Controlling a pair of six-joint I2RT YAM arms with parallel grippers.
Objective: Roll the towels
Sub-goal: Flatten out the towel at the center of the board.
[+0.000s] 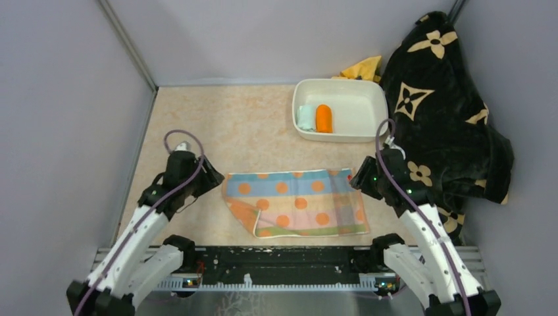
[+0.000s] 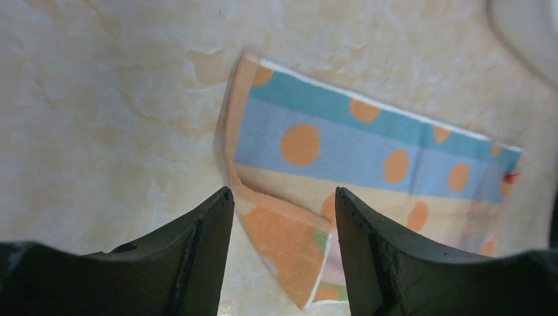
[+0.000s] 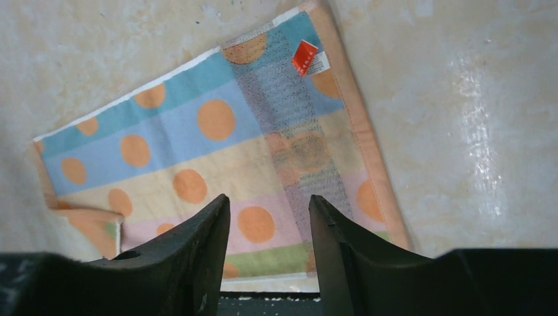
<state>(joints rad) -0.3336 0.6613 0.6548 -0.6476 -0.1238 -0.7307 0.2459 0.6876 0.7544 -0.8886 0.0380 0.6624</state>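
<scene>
The striped pastel towel with orange dots [image 1: 296, 203] lies spread flat on the table between my two arms, its near-left corner folded over [image 2: 289, 243]. My left gripper [image 1: 214, 176] hovers at its left edge, open and empty [image 2: 283, 194]. At the towel's right edge my right gripper [image 1: 358, 179] is open too, holding nothing [image 3: 270, 201]. A red tag [image 3: 304, 57] shows at the towel's far right corner. A rolled mint green towel [image 1: 306, 118] and a rolled orange towel [image 1: 324, 118] lie side by side in the white bin [image 1: 368, 131].
A big black blanket with tan flowers [image 1: 441, 112] is heaped along the right wall, close behind my right arm. A yellow cloth [image 1: 363, 68] peeks out behind the bin. Grey walls close in the left, back and right.
</scene>
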